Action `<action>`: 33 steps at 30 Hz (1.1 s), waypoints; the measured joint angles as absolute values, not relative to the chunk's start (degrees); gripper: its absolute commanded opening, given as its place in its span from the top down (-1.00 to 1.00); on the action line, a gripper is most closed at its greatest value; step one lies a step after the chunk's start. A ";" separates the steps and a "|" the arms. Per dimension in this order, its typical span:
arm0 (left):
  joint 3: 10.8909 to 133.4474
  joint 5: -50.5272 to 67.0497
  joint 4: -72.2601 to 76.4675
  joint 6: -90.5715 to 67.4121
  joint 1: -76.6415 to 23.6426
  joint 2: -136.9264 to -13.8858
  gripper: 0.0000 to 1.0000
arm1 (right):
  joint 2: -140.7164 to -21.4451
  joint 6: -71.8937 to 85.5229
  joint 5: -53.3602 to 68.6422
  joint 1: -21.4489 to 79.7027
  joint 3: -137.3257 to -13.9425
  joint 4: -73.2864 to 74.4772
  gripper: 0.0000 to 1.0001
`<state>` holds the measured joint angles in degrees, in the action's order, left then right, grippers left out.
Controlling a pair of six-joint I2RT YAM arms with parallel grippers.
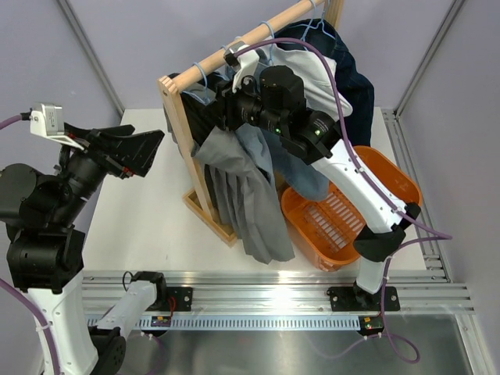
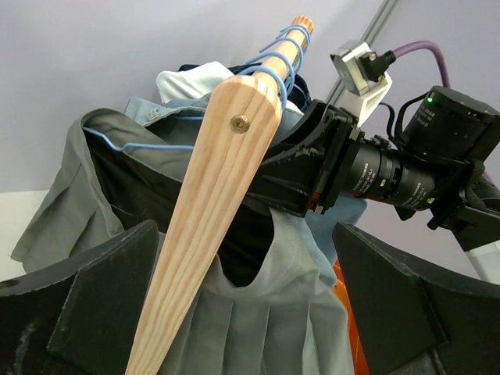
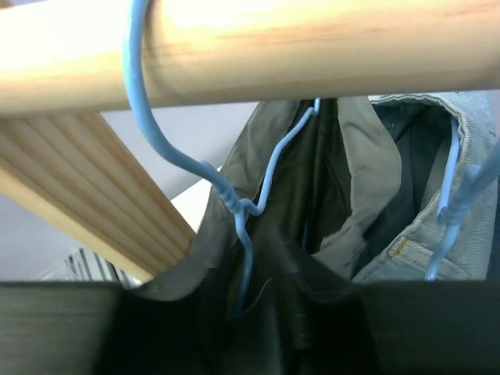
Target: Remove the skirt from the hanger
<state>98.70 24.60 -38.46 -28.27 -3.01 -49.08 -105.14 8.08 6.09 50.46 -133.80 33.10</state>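
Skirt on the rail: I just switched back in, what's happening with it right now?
The right gripper is up at the wooden rail, pushed against the waistband of the grey pleated skirt, right by its light-blue wire hanger. Whether its jaws have closed on fabric can't be seen. The skirt hangs on the hanger, whose hook is over the rail, so nothing is off yet. The left gripper is open, held to the left of the rack's end post, touching nothing.

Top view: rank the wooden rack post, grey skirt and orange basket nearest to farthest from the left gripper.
1. wooden rack post, just right of the left gripper
2. grey skirt, hanging past the post
3. orange basket, far right
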 measured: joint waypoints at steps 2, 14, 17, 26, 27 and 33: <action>97.23 24.58 -38.37 -28.27 -3.01 -48.36 -0.98 | -105.34 7.49 5.43 50.54 -133.88 32.58 0.86; 92.95 24.51 -37.56 -27.62 -3.01 -47.18 -0.98 | -107.00 5.34 2.35 50.61 -140.46 32.10 1.00; 92.38 24.32 -37.63 -27.20 -3.01 -46.81 -0.98 | -106.37 4.93 2.35 50.61 -141.03 31.03 1.00; 91.20 23.88 -37.82 -25.41 -3.01 -45.74 -0.98 | -95.42 2.96 2.46 50.61 -128.16 30.72 1.00; 91.00 23.86 -37.78 -25.12 -3.01 -45.67 -0.98 | -93.73 2.68 2.52 50.61 -126.04 30.85 1.00; 90.24 23.88 -38.30 -23.42 -3.01 -45.34 -0.98 | -83.77 1.56 4.58 50.59 -113.58 31.66 1.00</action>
<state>90.24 23.88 -38.30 -23.42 -3.01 -45.34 -83.77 1.56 4.58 50.59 -113.58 31.66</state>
